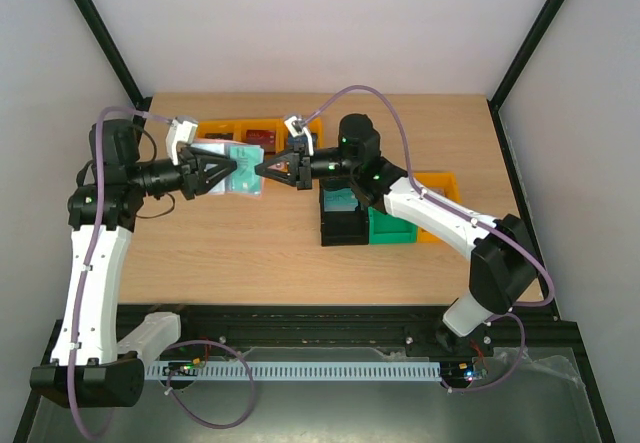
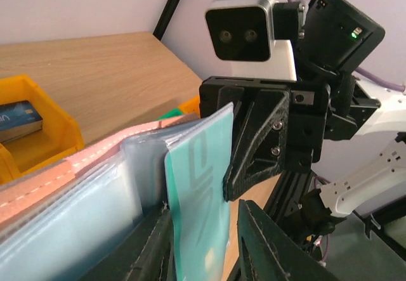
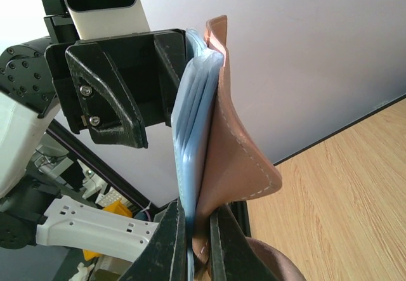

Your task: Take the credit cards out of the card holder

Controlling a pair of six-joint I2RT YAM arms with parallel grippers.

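Note:
The card holder (image 1: 243,171) hangs in the air between my two grippers, above the back of the table. Its reddish-brown cover (image 3: 238,160) and pale blue pockets (image 3: 193,122) are pinched in my right gripper (image 3: 195,216), which is shut on them. A teal credit card (image 2: 202,192) sticks out of the clear pockets (image 2: 76,211). It stands between the fingers of my left gripper (image 2: 203,224) and leans on the left finger. The right finger (image 2: 266,243) is apart from it, so this gripper is open. In the top view the left gripper (image 1: 226,175) faces the right gripper (image 1: 262,170).
Yellow bins (image 1: 214,130) line the back of the table; one (image 2: 44,135) holds a dark card (image 2: 19,118). A black bin (image 1: 345,227), a green bin (image 1: 393,229) and another yellow bin (image 1: 442,184) sit under the right arm.

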